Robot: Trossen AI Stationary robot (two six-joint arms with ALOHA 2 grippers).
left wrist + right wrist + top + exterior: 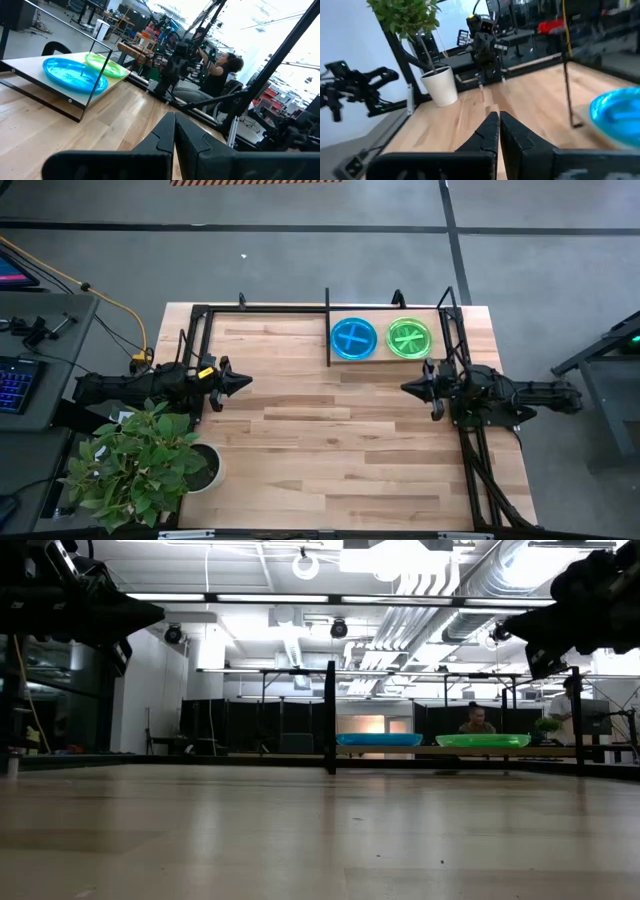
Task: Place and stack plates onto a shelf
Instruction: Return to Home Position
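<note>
Over the tabletop (pixel 330 450), left hand (pixel 247 383) and right hand (pixel 405 388), closed, empty.

I'm working in a robotics lab: exposed ceiling ducts (pixel 440 585), a keyboard (pixel 14 385) at nine o'clock of my table (pixel 330 450), a person (pixel 222 70) seated amid cluttered equipment.

High view looks straight down on the tabletop (pixel 330 440); low view looks level across it; wrist views face inward. All share the shelf (pixel 328 330).
</note>
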